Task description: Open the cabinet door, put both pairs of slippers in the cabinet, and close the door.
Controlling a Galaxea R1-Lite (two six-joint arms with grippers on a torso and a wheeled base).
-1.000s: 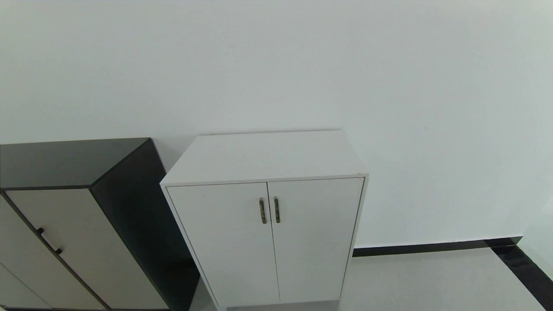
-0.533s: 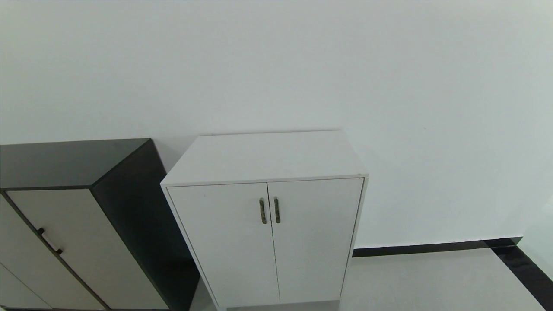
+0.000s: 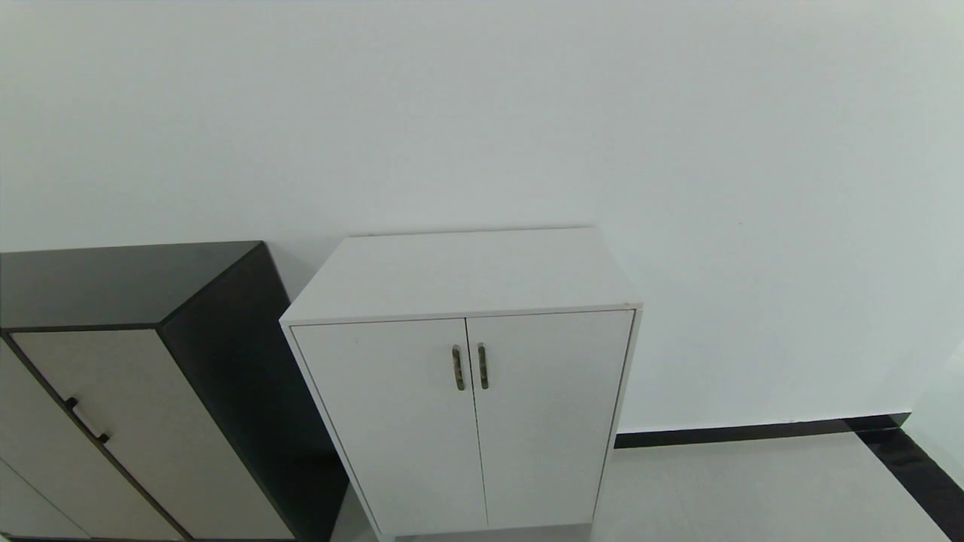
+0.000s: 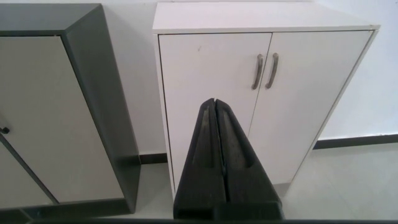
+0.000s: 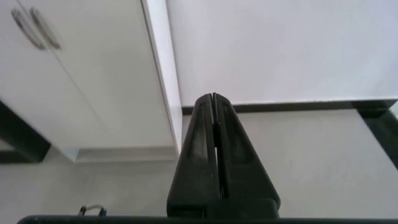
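Two flat, matte-white doors on the boxy white cabinet (image 3: 467, 271) sit shut in head view, with vertical metal bar handles (image 3: 457, 367) either side of the centre seam and a black-sided cabinet (image 3: 226, 354) just beside it. Left wrist view: left gripper (image 4: 216, 106) pressed together, door fronts dead ahead, well apart. Right wrist view: right gripper (image 5: 213, 99) likewise closed, facing the cabinet's right corner and grey floor (image 5: 311, 155). Left arm looks better aligned.

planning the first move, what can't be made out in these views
White cabinet interior, head view: hidden behind its shut doors.
Floor before it, head view: cut off by the bottom edge.
Cabinet's base, left wrist view: partly hidden behind the left gripper.
Small metal item, right wrist view: too small to identify.
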